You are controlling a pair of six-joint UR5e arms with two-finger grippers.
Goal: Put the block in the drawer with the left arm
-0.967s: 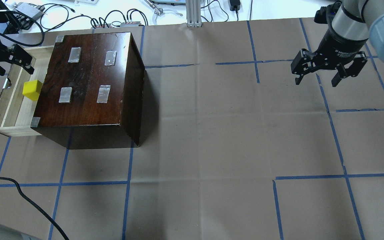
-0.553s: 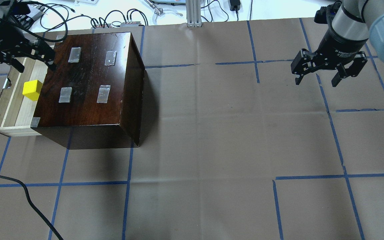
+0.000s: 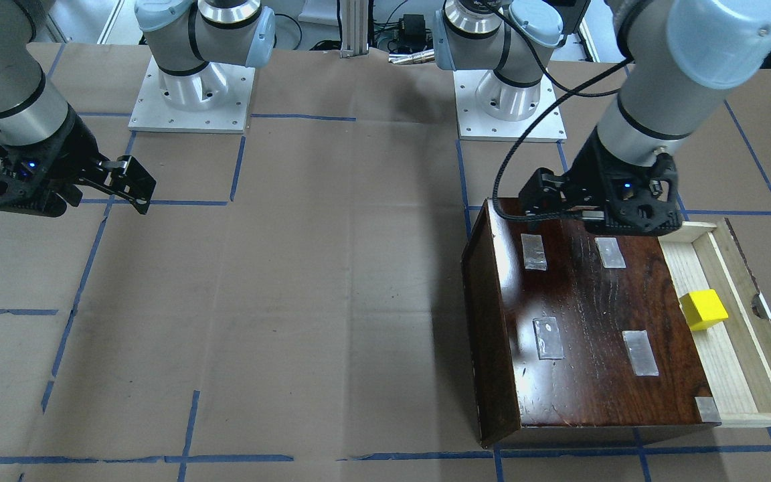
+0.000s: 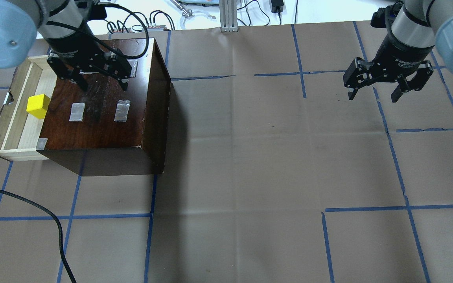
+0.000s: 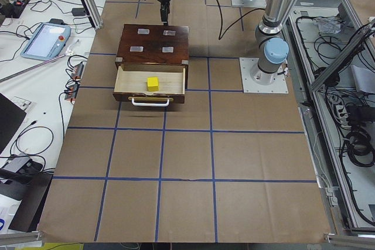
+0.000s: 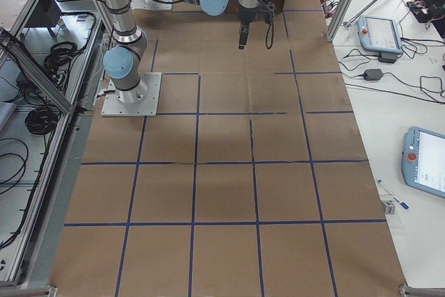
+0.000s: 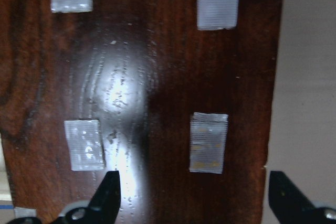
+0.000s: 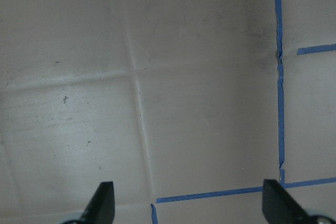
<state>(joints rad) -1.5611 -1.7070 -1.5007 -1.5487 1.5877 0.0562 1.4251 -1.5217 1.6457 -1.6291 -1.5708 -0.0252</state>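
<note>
The yellow block [image 4: 37, 106] lies in the pulled-out drawer [image 4: 2, 118] of the dark-brown wooden box [image 4: 104, 122]. It also shows in the front view [image 3: 703, 310] and the left side view [image 5: 153, 83]. My left gripper [image 4: 103, 81] is open and empty. It hovers over the far half of the box top, to the right of the block and apart from it. The left wrist view looks down on the box top [image 7: 157, 77] between the open fingertips [image 7: 108, 190]. My right gripper [image 4: 372, 94] is open and empty above the paper at the far right.
Several grey tape patches [image 4: 122, 111] are stuck on the box top. A thick black cable [image 4: 53, 224] loops over the near left of the table. Brown paper with blue tape lines [image 4: 250, 157] covers the table. Cables and gear [image 4: 148, 23] lie past the far edge.
My left gripper has swung right, from beside the drawer's far end to above the box top, still open. The block, drawer and right arm have not moved.
</note>
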